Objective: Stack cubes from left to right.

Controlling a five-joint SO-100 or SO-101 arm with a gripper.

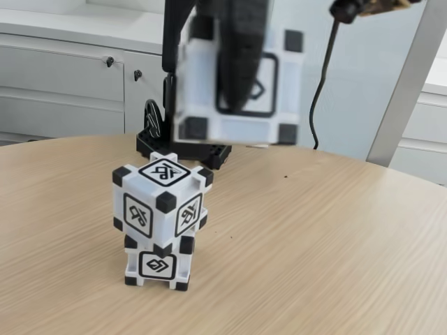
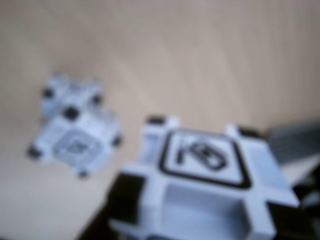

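Two white cubes with black corners stand stacked at the left middle of the wooden table (image 1: 314,237). The upper cube (image 1: 162,202) sits turned on the lower cube (image 1: 157,265). A third cube (image 1: 202,84) hangs high above and slightly right of the stack, blurred in the fixed view. My gripper (image 1: 237,91) is shut on it, with a black finger running down its front face. In the wrist view the held cube (image 2: 205,170) sits at the lower right, and the stack (image 2: 75,125) lies below at the left, out of focus.
The arm's black base (image 1: 181,148) stands on the table just behind the stack. A black cable (image 1: 321,84) hangs at the back right. Grey cabinets (image 1: 63,77) and a slanted white post (image 1: 408,84) lie beyond the table's rounded far edge.
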